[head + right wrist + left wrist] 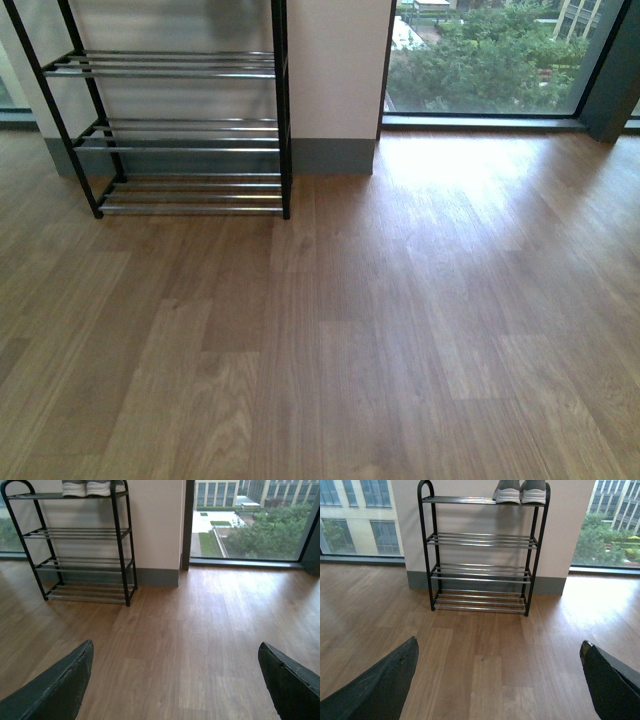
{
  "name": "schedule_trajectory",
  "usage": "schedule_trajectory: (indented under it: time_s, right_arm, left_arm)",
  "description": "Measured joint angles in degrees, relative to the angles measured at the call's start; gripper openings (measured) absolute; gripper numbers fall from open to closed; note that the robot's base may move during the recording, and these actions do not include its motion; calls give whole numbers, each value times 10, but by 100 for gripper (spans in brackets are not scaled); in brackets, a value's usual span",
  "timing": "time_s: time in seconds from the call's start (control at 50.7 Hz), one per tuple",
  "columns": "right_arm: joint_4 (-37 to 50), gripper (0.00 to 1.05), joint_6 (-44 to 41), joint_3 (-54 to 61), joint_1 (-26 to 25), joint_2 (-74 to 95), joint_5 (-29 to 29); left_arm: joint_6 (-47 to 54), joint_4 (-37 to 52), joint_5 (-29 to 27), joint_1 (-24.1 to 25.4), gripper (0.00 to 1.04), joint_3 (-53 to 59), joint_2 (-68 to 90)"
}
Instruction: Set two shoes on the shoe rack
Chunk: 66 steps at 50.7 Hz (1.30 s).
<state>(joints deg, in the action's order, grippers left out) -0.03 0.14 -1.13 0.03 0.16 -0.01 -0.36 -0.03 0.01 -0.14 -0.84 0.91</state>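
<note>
Far beyond both parted jaws, shoe rack, shoes on top

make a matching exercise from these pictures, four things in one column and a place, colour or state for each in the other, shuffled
Column one
1. grey shoes
2. shoe rack
3. left claw
4. floor

Column two
A. black frame with shiny chrome bars, standing against the wall
B. brown wood planks
C. side by side on the top shelf
D. open, with nothing between the fingers

Pairs: 1-C, 2-A, 3-D, 4-B
</note>
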Motion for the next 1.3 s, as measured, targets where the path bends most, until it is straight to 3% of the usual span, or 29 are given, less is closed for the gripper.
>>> schedule_trajectory:
  time_s: [1.303]
  right_arm:
    - [0,95,0,0,0,0,1]
  left_arm:
    - [0,0,0,0,95,0,0]
